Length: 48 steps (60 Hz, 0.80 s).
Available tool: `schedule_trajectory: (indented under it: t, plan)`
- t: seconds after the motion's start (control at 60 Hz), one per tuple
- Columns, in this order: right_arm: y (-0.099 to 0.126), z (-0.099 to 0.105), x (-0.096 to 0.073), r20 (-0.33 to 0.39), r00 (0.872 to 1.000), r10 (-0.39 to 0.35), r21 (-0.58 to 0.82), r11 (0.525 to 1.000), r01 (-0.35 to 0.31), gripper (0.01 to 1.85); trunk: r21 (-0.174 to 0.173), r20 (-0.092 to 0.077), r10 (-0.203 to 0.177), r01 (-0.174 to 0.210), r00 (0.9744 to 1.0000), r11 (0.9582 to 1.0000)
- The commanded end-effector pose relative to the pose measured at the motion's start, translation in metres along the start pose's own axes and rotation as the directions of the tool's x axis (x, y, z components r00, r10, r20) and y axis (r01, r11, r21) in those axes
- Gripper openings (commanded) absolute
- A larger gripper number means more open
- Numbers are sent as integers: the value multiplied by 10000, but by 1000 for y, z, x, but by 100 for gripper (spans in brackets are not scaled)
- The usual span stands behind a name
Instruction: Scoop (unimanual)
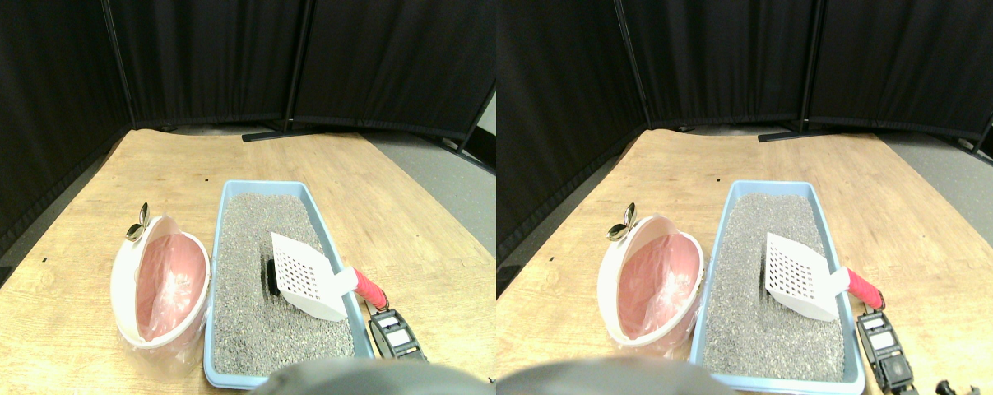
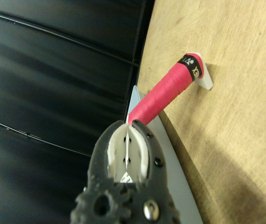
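**Wrist View Shows the Jaws Closed Next to the Pink Handle**

Wrist view first: the right gripper (image 2: 127,151) has its two jaws pressed together, with only a thin line between the white pads (image 2: 116,154). They are holding nothing. The tip sits just at the near end of the pink handle (image 2: 163,93), but I cannot tell if it touches.

Now the wide view. The white scoop (image 1: 303,274) lies in the blue litter tray (image 1: 331,239), on top of the grey litter (image 1: 245,280). Its handle pokes out over the tray's right rim, toward the gripper (image 1: 397,337). A small dark lump (image 1: 271,274) peeks out from under the scoop's left edge. A white and pink bin (image 1: 160,284) with a plastic bag inside stands just beside the tray, on the wooden table (image 1: 397,214).

The scoop looks like thin plastic, so it is probably light and stiff. It has lots of little holes, so litter should fall through. The pink wrap looks soft and grippy, not slippery. That is the best place to grab. The jaws would need to open first, then close around the middle of the handle. Grab too near the end and the scoop may tip.
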Motion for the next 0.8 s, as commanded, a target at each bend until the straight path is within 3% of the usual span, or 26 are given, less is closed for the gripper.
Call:
schedule_trajectory:
  t: [0.017, 0.283, 0.5, 0.617, 0.8]
  plan:
    - [-1, 8, 0, 380, 9993, -74, -123, 9999, 79, 46, -35, 27, 79, -79, 10000, 10000]
    - [-3, 13, -4, 697, 9974, -201, 403, 9990, 173, 44, -16, 134, -7, 7, 9999, 10000]
    - [-9, 14, -8, 1143, 9930, -289, 357, 9990, 250, 44, 28, 128, -104, 103, 9999, 9999]
    - [-13, 11, -6, 1587, 9871, -204, 1291, 9916, -2, 60, -5, 111, -166, 166, 9998, 9999]
    - [-15, 9, -1, 1775, 9840, -126, 1609, 9868, -164, 80, -12, 65, -192, 192, 9998, 9998]
